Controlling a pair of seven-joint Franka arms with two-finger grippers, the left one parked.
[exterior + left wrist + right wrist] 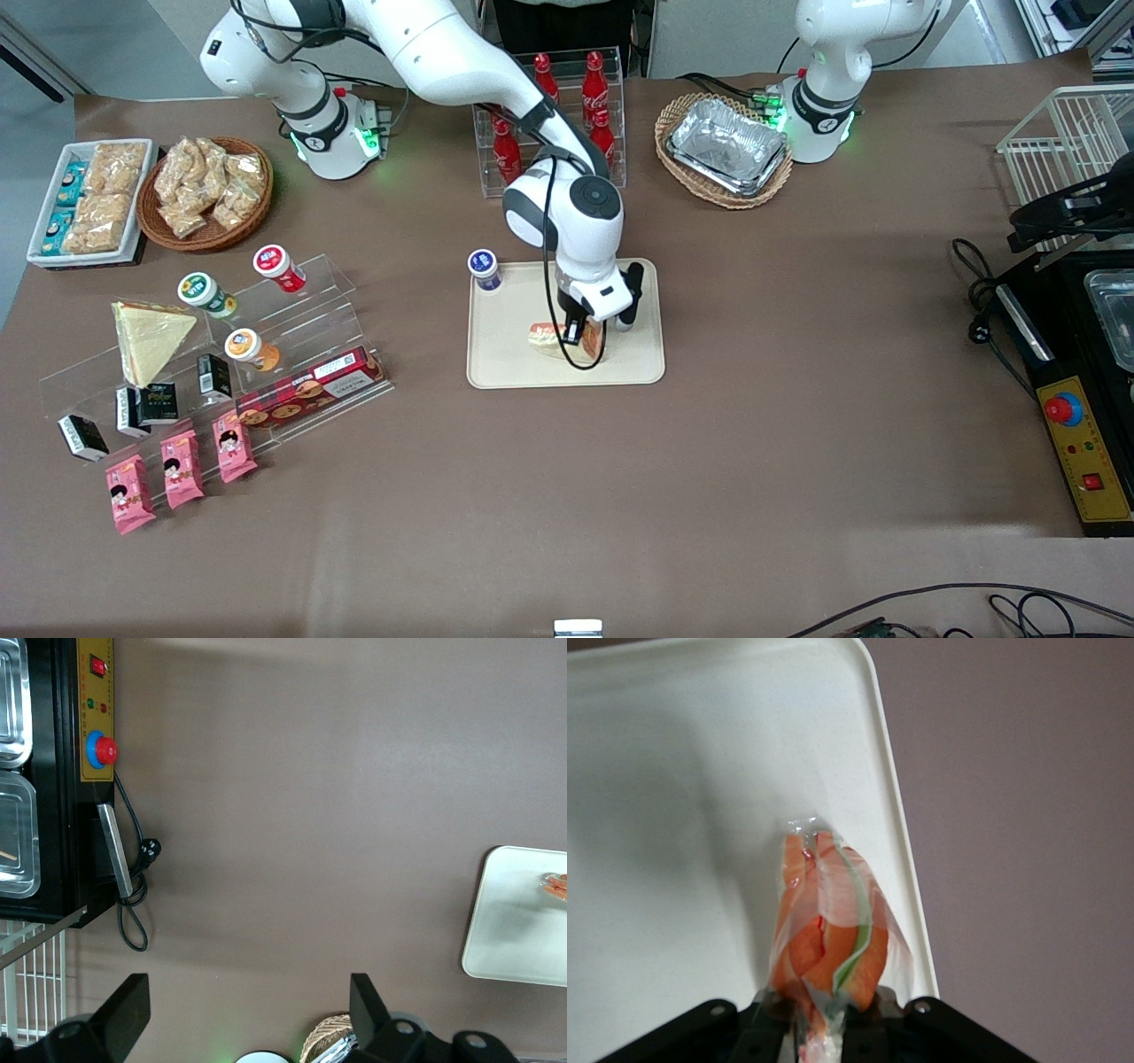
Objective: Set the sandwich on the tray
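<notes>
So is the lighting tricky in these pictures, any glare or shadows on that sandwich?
Front view: even overhead light; the arm casts a soft shadow on the tray, and the foil trays glint. Right wrist view: the gripper is shut on the sandwich, whose clear wrap shows small highlights; a grey shadow crosses the tray. Left wrist view: flat table top, soft shadows by the oven and tray.

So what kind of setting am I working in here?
Likely a mock snack-shop counter in a lab: clear acrylic stands of packaged snacks, red cola bottles. The gripper holds the clear-wrapped sandwich over the cream-beige tray.
</notes>
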